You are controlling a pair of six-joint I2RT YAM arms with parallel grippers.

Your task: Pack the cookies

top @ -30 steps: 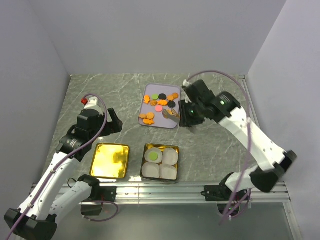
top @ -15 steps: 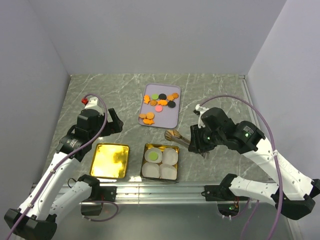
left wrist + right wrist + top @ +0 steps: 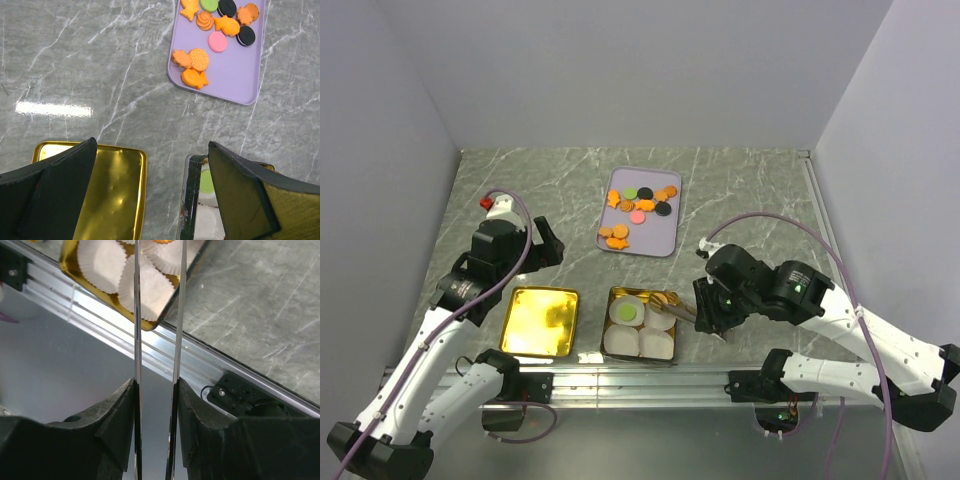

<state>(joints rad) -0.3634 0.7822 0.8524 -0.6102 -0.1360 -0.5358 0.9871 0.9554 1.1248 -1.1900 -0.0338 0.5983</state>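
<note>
right gripper (image 3: 156, 390) clamps tongs (image 3: 675, 309) | orange cookie (image 3: 663, 297) in tong tips, left of gripper, over tin (image 3: 642, 291) far-right cup (image 3: 658, 316) | left gripper (image 3: 151, 150) wide open, empty

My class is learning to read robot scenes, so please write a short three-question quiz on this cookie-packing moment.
1. What tool does the right gripper grip?
2. True or false: the left gripper is open and empty.
3. The cookie lying in the far-left paper cup of the tin is: A green, B pink, C black.
Key: 1 tongs; 2 true; 3 A.
</note>
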